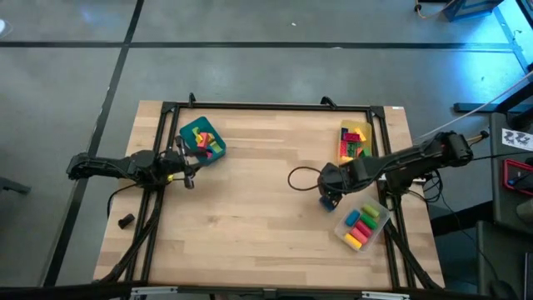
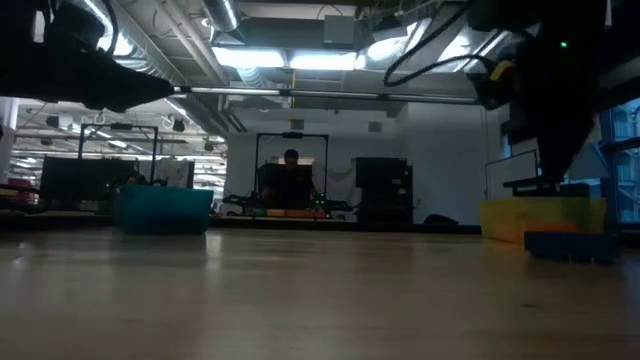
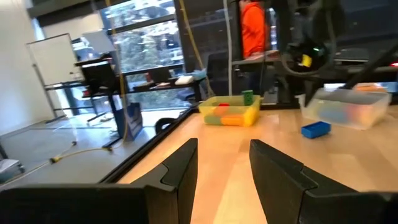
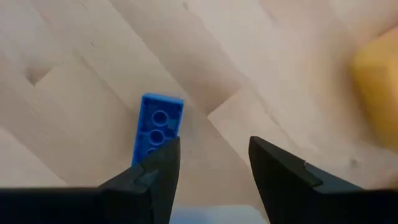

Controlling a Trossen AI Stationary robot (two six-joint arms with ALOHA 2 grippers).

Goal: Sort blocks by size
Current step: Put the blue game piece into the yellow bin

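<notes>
A blue brick (image 4: 155,124) lies flat on the table, studs down; it also shows in the high view (image 1: 327,203) and the low view (image 2: 570,243). My right gripper (image 4: 211,168) hangs open above it, pointing down, with the brick under one finger (image 4: 158,171) and not between the two. My left gripper (image 3: 221,168) is open and empty, held level beside the teal tray (image 1: 202,140), which holds several blocks. The yellow tray (image 1: 354,140) and the clear tray (image 1: 364,227) hold several blocks each.
A small black lump (image 1: 126,221) lies near the table's left edge. A black frame (image 1: 266,107) runs along the table's far side. Bare wood spreads across the table's middle (image 1: 258,200). A person in orange (image 3: 254,28) stands beyond the table.
</notes>
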